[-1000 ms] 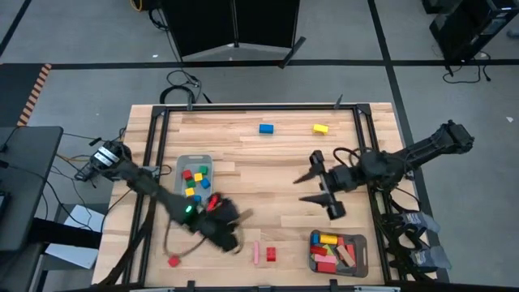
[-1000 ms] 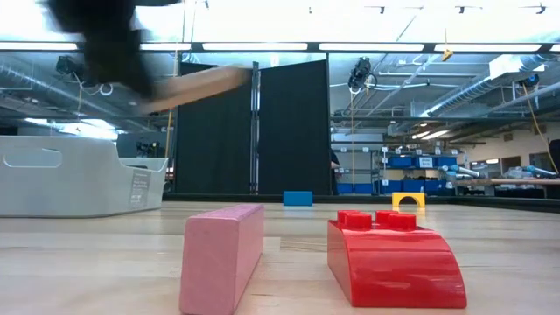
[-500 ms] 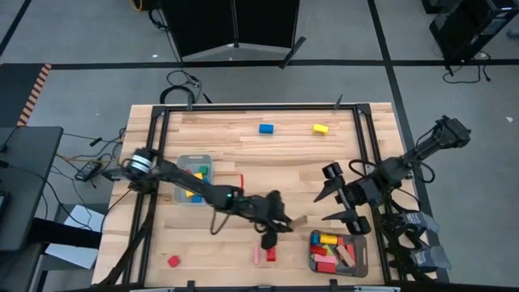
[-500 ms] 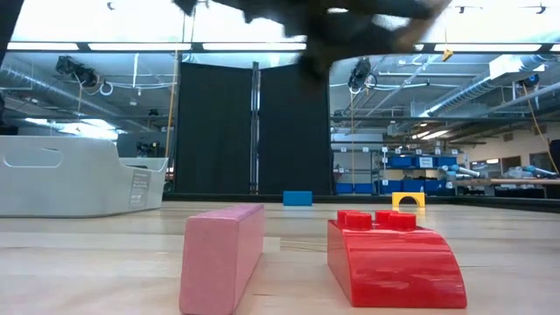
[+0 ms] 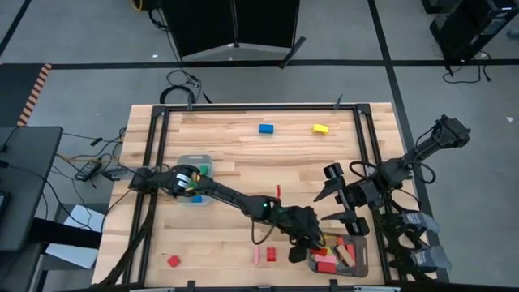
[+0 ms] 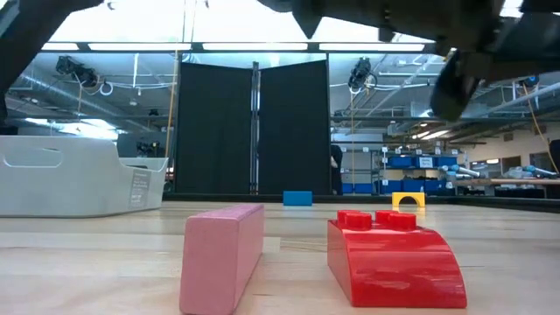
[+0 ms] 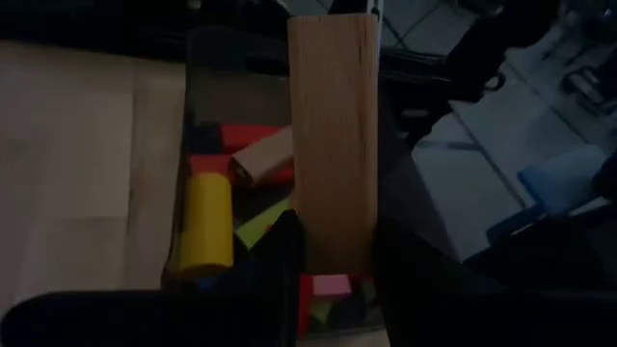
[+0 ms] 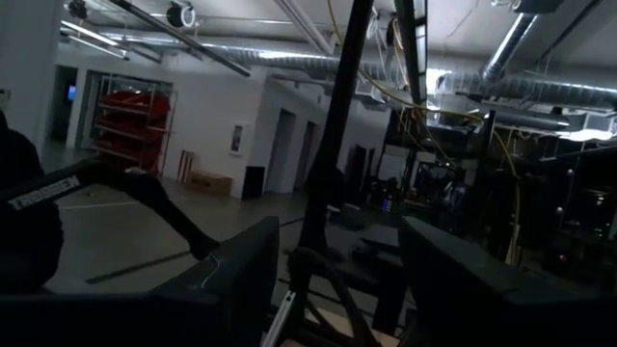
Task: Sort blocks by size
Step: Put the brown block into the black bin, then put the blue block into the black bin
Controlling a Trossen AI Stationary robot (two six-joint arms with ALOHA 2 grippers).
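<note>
My left gripper [image 5: 316,243] is shut on a plain wood bar [image 7: 333,135] and hovers over the right grey tray [image 5: 362,255]. That tray holds longer bars: yellow [image 7: 205,222], red, wood, green and pink. The left grey tray [image 5: 185,161] holds small cubes. A pink bar [image 5: 256,254] and a red block [image 5: 271,254] lie near the front edge. Another red block [image 5: 173,261] lies at the front left. A blue block [image 5: 266,128] and a yellow one [image 5: 321,128] lie at the far side. My right gripper [image 5: 332,204] is open and empty beside the right tray. My left gripper pinches the wood bar's near end [image 7: 333,236] between its two fingers, one on each long side. The bar sticks straight out ahead along the fingers. It is lifted clear and hangs over the right tray's blocks.
In the low view the pink bar [image 6: 223,258] and a red rounded block with studs [image 6: 394,258] stand close in front. The blue block [image 6: 297,198] and a yellow arch [image 6: 408,201] lie far behind. Bare wood lies in the table's middle [image 5: 268,166].
My left gripper has carried the wood bar from near the left tray toward the table's right edge and stands over the right tray. My right gripper has drawn back toward the right and near edges, staying open.
</note>
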